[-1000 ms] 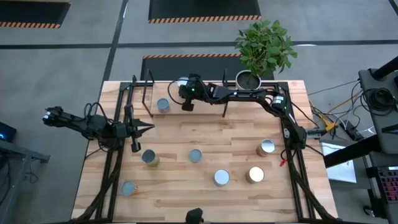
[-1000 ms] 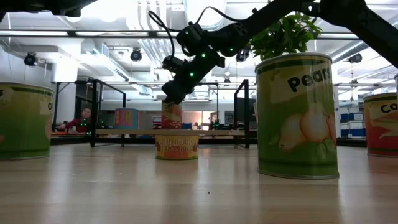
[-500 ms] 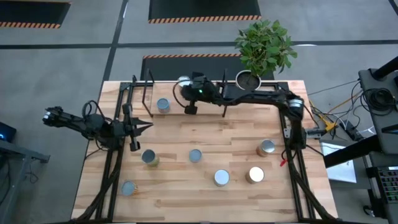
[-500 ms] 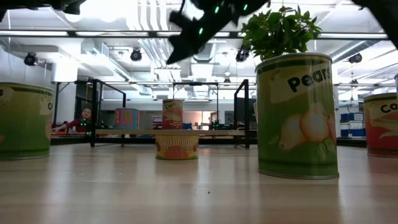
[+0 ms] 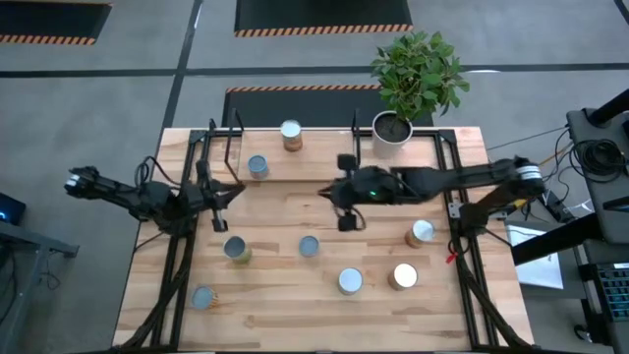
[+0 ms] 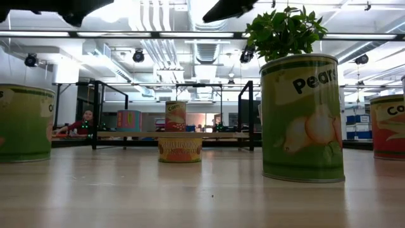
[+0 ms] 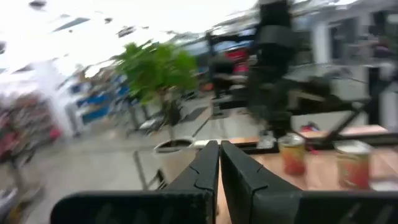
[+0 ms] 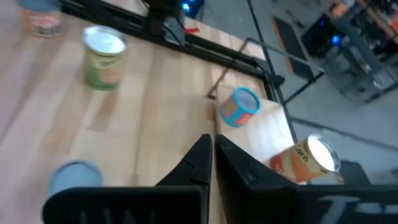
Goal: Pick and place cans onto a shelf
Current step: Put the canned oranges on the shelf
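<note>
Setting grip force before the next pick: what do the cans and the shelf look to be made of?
The cans look like metal with glossy printed paper labels: shiny silvery tops from above, a pears label on the nearest one in the low view. The shelf seems thin black metal rod carrying a light wooden board, matte; its finish is hard to judge.

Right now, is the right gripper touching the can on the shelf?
Apart. The high view shows the right gripper over mid-table, well clear of the can on the shelf.
</note>
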Controlling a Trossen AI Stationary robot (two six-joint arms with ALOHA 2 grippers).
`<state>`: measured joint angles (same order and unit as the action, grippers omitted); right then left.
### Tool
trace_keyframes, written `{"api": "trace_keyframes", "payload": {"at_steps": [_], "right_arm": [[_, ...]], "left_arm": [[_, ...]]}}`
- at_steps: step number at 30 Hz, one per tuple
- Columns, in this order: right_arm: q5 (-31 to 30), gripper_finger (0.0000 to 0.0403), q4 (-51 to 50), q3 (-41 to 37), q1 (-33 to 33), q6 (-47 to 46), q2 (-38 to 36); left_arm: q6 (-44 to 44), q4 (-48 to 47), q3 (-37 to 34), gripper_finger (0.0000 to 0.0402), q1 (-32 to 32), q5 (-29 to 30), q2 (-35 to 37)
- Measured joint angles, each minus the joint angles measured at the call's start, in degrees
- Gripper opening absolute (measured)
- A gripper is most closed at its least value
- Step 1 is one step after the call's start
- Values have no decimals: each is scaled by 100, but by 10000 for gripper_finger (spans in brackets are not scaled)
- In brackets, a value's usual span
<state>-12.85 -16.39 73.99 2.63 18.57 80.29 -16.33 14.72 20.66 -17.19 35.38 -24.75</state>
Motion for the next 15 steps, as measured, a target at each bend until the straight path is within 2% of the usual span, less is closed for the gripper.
{"api": "trace_keyframes", "payload": {"at_steps": [4,8,11,15], "right_arm": [[-21,8,549,-801,172,41,-572],[-19,8,1125,-1422,189,63,-1026],[-24,8,1649,-1778,183,226,-1283],[-21,8,1983,-2071,186,333,-1529]], "left_arm": [[620,-626,504,0,0,277,-312],[1907,-2526,1225,0,0,36,-778],[3052,-4038,1751,0,0,-429,-1215],[4314,-5473,2389,0,0,-1577,-1818]]}}
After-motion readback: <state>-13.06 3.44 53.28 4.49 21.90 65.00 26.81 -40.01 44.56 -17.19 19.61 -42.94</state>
